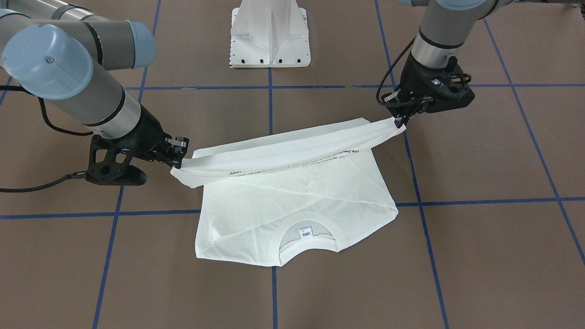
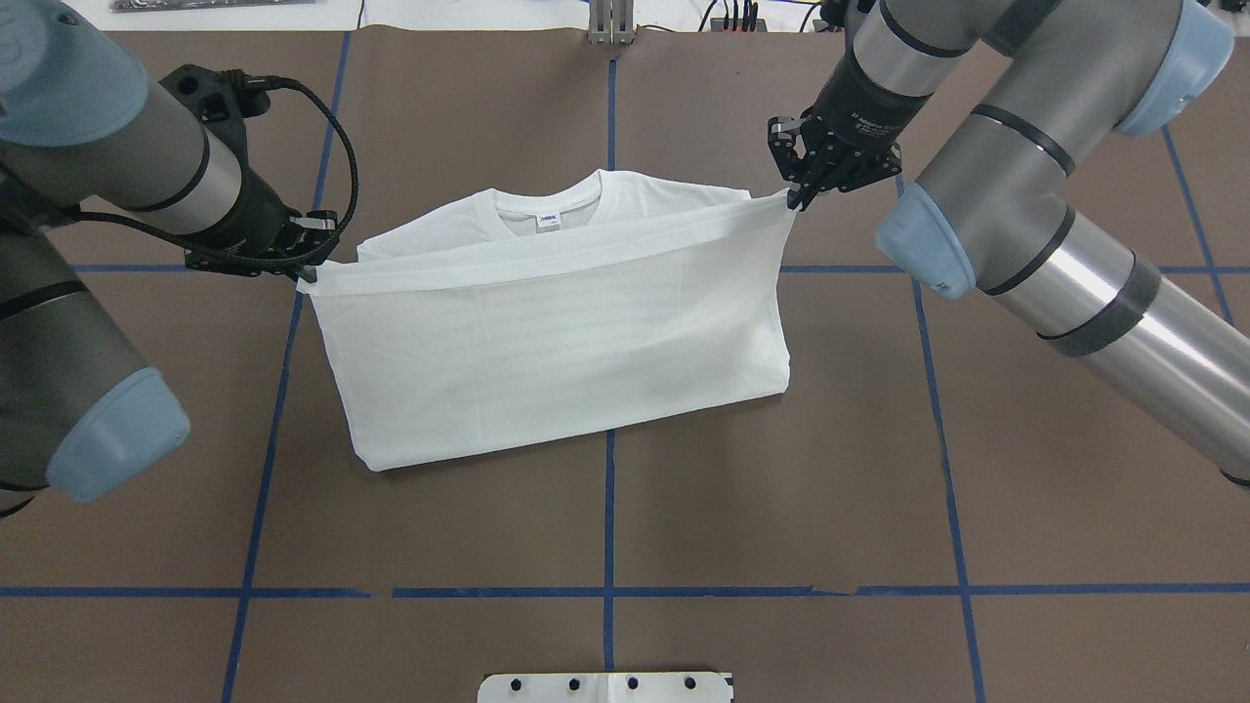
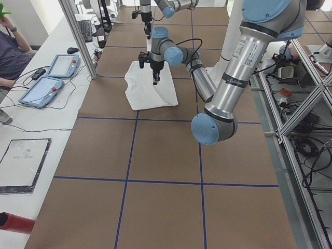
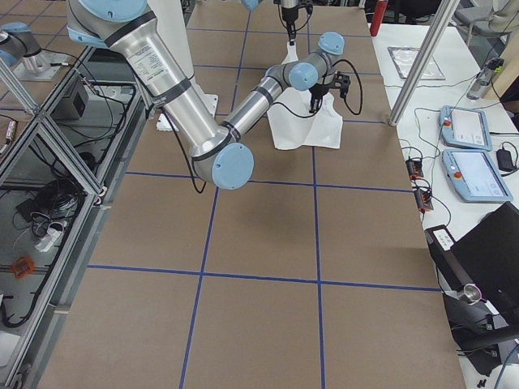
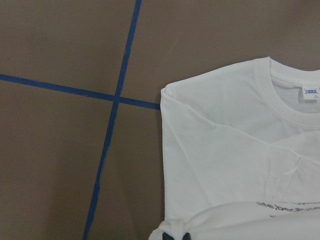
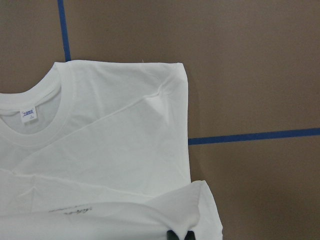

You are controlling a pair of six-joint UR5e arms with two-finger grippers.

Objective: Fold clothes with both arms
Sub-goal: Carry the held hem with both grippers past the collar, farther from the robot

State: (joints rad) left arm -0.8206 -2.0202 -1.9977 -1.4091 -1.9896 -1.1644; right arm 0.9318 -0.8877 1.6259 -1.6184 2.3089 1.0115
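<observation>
The clothes are one white long-sleeved T-shirt (image 2: 557,361) lying on the brown table, with its collar (image 1: 307,246) and neck tag on the side away from the robot. Its near edge is lifted and stretched into a taut band between both grippers, and black text shows on the band's underside (image 1: 292,167). My left gripper (image 2: 308,271) is shut on the band's left corner, which is on the right of the front-facing view (image 1: 402,119). My right gripper (image 2: 793,200) is shut on the other corner (image 1: 178,161). Each wrist view shows the collar and a shoulder beyond the held fold (image 5: 225,140) (image 6: 110,145).
The white pedestal base (image 1: 270,36) stands at the robot's side of the table. Blue tape lines (image 2: 607,527) cross the brown surface. In the exterior left view, tablets (image 3: 52,78) and a seated person (image 3: 10,49) are beyond the table's far edge.
</observation>
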